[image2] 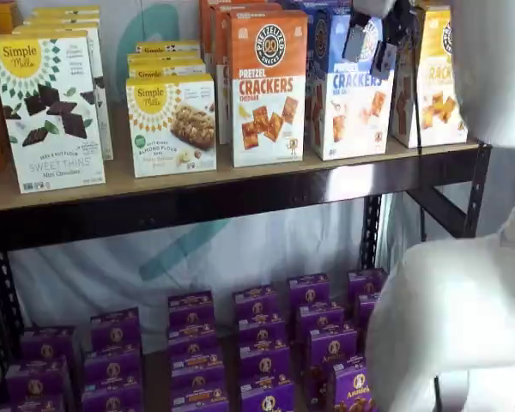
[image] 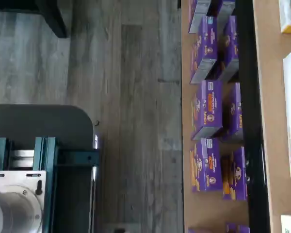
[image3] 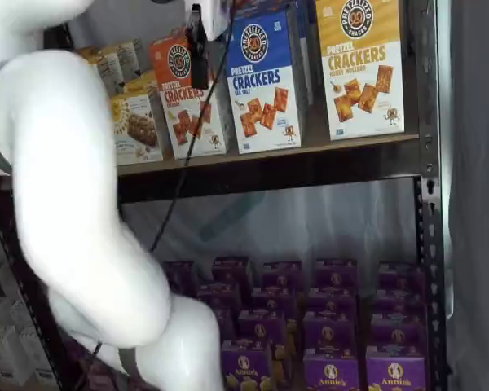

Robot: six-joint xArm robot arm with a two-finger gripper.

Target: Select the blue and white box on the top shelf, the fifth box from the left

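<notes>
Blue and white box [image3: 265,81] upright on the top shelf [image3: 269,167], reading "PRETZEL CRACKERS, SEA SALT"; between orange cheddar box [image3: 187,98] and yellow "HONEY MUSTARD" box [image3: 360,69]. Gripper [image2: 373,39] hangs before its upper front in one shelf view, before the orange box in the other, fingers dark and side-on; gap cannot be told. Simple Mills boxes [image2: 47,107] show only in one shelf view. Purple Annie's boxes [image3: 330,358] below. Wrist view shows floor [image: 131,97] and purple boxes.

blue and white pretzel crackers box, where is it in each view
Wrist view: not in it; floor, purple boxes and the top shelf edge show.
A shelf view: the blue and white box stands on the top shelf, right of the orange box.
A shelf view: the box is upper centre, between orange and yellow box.
Shared landmark: the purple boxes below.
</notes>
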